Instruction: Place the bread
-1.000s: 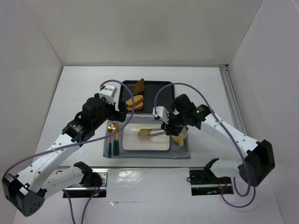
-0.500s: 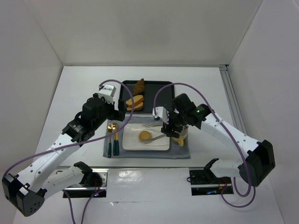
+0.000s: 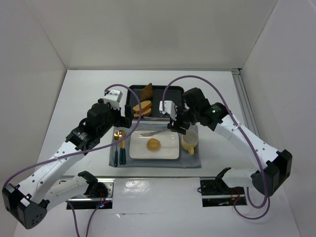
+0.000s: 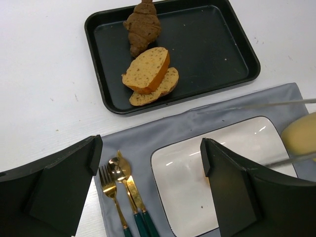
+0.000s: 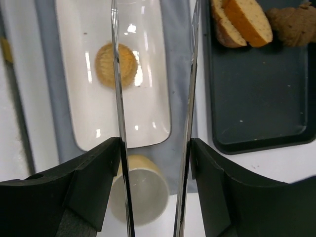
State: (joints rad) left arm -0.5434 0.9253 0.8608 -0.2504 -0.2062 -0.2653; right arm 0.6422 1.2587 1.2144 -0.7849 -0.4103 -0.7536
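Note:
A round bread roll (image 3: 154,144) lies on the white rectangular plate (image 3: 170,152); it also shows in the right wrist view (image 5: 116,64). My right gripper (image 3: 177,123) (image 5: 155,148) is part open, holding metal tongs (image 3: 158,132) (image 5: 117,98). The tongs' arms are spread, empty, and raised over the plate's far edge. My left gripper (image 3: 125,118) (image 4: 150,148) is open and empty above the left part of the grey placemat (image 4: 163,128). The black tray (image 3: 170,94) (image 4: 212,49) behind holds two bread slices (image 3: 141,107) (image 4: 148,74) and a brown croissant (image 3: 147,91) (image 4: 143,24).
A yellow mug (image 3: 189,142) (image 5: 140,197) stands on the placemat right of the plate, under my right wrist. A gold fork, spoon and knife with green handles (image 3: 118,148) (image 4: 121,197) lie left of the plate. White walls enclose the table.
The tongs opened and let go of the roll, which now lies on the plate. My right gripper lifted and drew back toward the tray. The left arm has not moved.

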